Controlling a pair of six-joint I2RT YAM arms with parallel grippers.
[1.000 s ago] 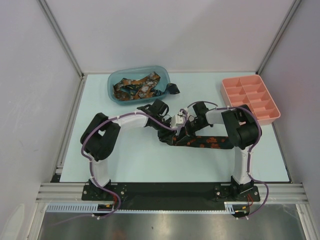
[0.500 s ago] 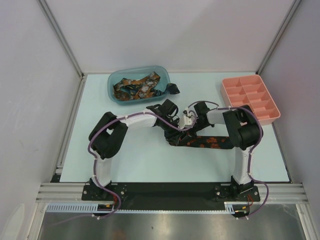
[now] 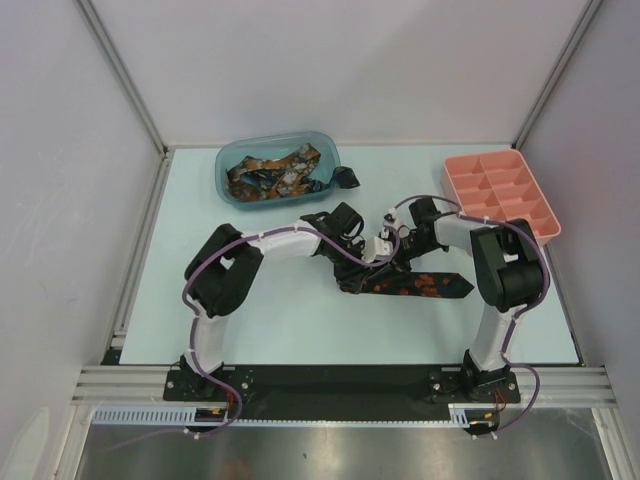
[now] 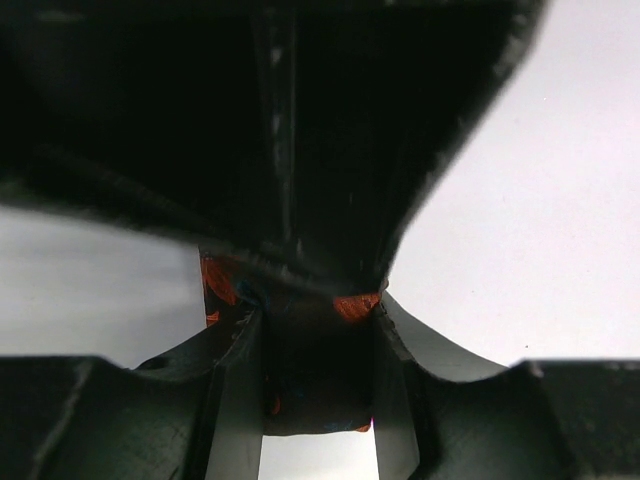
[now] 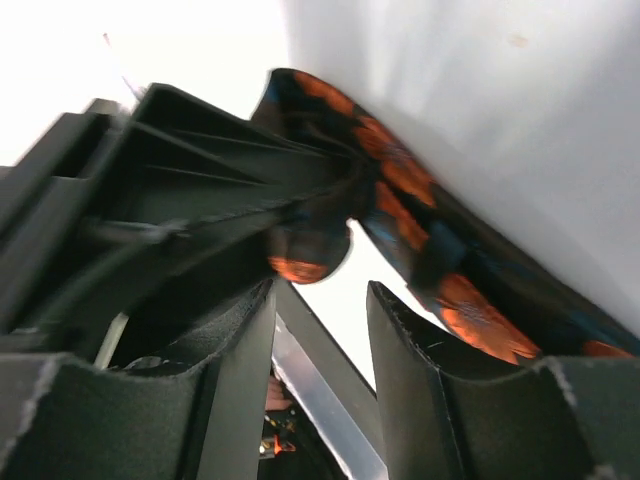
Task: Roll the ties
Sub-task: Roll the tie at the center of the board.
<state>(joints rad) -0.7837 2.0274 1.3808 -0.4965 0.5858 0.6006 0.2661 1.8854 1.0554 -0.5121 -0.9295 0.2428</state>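
We see one tie [image 3: 425, 285] lying flat on the bench [image 3: 250, 320], left of the tray [image 3: 452, 190] and nearer the arm bases than the tray is. The tie runs crosswise. Its pointed end lies closest to the tray's near corner, and its other end lies farther left of the tray, where both grippers meet over it. That far end is gathered into a small dark bundle with orange blotches.

The left gripper [image 4: 316, 345] is clamped on this bundle. In its wrist view the fabric fills the gap between the fingers [image 4: 238, 395] and touches both of them, with a strip of bare bench showing below it.

The right gripper [image 5: 320, 310] stands parted, just beside the bundle on the side toward the tray. Its fingers [image 5: 405, 365] hold nothing. Between them we see only light and, beyond, the curled end of the tie with its flat length trailing off to the right. The black body of the left gripper fills the left of that view, against the fabric.

More ties [image 3: 270, 178] lie heaped in the bin [image 3: 228, 182], which sits well left of the tray at about the same depth on the bench. One dark end hangs over the bin's rim on the side facing the tray. The tray is pink and split into compartments.
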